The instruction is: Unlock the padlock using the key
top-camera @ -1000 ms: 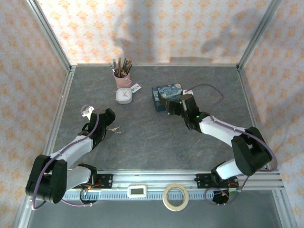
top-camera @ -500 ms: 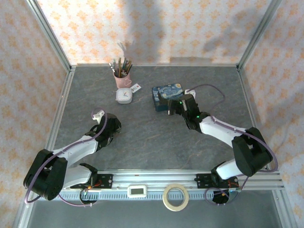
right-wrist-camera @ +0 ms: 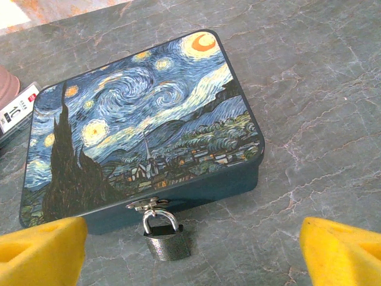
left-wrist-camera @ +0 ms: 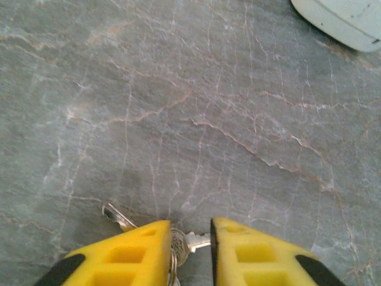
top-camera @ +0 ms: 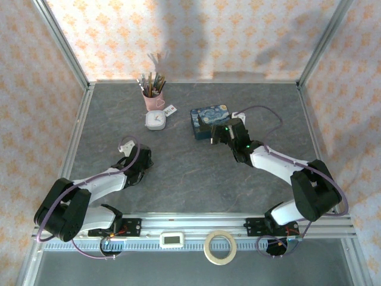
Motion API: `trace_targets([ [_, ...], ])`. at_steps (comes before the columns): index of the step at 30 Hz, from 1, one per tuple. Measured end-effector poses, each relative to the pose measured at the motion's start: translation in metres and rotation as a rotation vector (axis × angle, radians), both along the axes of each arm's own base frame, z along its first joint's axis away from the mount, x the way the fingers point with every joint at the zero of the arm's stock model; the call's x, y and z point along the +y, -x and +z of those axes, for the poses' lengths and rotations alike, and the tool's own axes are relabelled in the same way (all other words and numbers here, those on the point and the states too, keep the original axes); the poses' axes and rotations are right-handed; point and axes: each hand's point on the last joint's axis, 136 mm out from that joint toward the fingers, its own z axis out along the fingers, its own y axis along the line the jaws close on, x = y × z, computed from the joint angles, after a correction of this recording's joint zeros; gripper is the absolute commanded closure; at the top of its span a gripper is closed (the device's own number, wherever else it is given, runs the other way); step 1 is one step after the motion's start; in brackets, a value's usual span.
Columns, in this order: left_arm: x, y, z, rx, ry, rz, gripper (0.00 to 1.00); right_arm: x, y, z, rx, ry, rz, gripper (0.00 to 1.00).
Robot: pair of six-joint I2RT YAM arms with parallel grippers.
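The key, a small silvery bunch on a ring, lies on the grey stone table between the yellow fingers of my left gripper. Its head presses the left finger and its blade tip reaches the right pad; a second key sticks out to the left. In the top view the left gripper is low over the table at left centre. The small dark padlock hangs from the clasp of the blue starry-night box. My right gripper is open wide, its fingers on either side of the padlock, apart from it.
At the back stand a pink cup of brushes, a white clock and a white tag. On the front rail sit a tape roll and a small white device. A white object lies ahead of the left gripper.
My left gripper has swung right over the keys, dropped to the table and closed its fingers in on them. The right gripper has hardly moved.
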Motion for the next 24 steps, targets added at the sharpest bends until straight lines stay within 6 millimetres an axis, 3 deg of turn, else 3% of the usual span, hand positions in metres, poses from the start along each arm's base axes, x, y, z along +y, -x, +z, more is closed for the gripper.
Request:
trace_targets([
  [2, -0.002, 0.0, 0.0, 0.0, 0.003, -0.006, 0.79, -0.001, 0.0, 0.0, -0.001, 0.002, -0.003, 0.09],
  [6, -0.004, 0.001, -0.001, 0.003, 0.006, -0.006, 0.99, -0.002, 0.0, 0.002, -0.005, 0.006, -0.01, 0.08],
  [7, -0.005, 0.002, -0.003, 0.007, 0.006, -0.006, 1.0, -0.003, 0.0, 0.003, -0.009, 0.007, -0.013, 0.08],
  [12, -0.013, 0.006, -0.013, 0.042, -0.008, -0.035, 1.0, -0.006, 0.0, 0.01, -0.025, 0.007, -0.024, 0.08],
  [19, -0.027, 0.0, -0.013, 0.033, 0.007, -0.061, 1.0, -0.009, 0.0, 0.015, -0.038, 0.009, -0.036, 0.08],
  [24, -0.064, -0.004, -0.011, 0.018, 0.073, -0.119, 1.0, -0.009, 0.0, 0.015, -0.04, 0.01, -0.039, 0.08],
])
